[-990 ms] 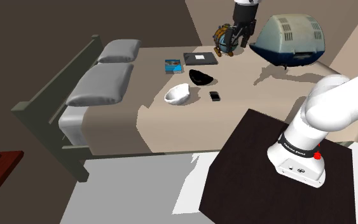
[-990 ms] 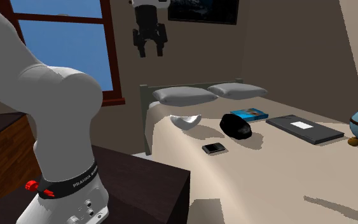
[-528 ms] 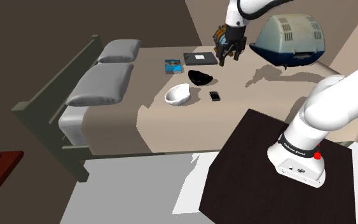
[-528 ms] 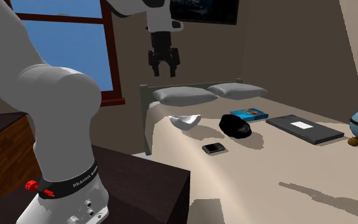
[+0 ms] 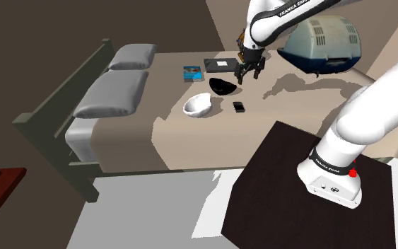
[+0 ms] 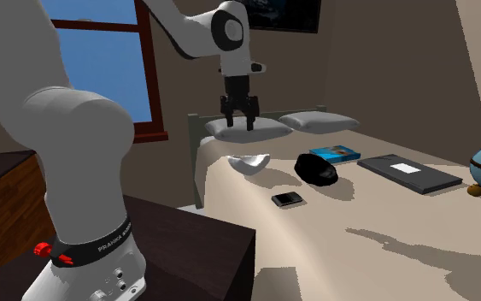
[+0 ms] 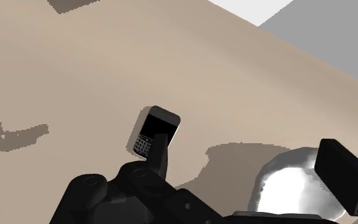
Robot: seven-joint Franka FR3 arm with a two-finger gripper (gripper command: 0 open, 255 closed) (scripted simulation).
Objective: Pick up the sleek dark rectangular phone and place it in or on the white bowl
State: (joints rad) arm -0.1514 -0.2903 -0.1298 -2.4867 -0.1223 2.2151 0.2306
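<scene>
One phone [image 5: 239, 107], one white bowl [image 5: 197, 106], one black bowl [image 5: 223, 85] and two pillows [image 5: 112, 94] on the bed [image 5: 190, 141]; gripper [image 5: 249, 76] hangs above, spread open, empty.

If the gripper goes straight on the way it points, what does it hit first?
Probably the bare tan bed cover: the open gripper aims between the phone and the white bowl, though depth is hard to judge.

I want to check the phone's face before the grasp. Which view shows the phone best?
The wrist view: the phone is closest there, screen and keypad visible, though one gripper finger overlaps its edge. The shoulder and second exterior views show it as a small dark slab on the bed.
</scene>
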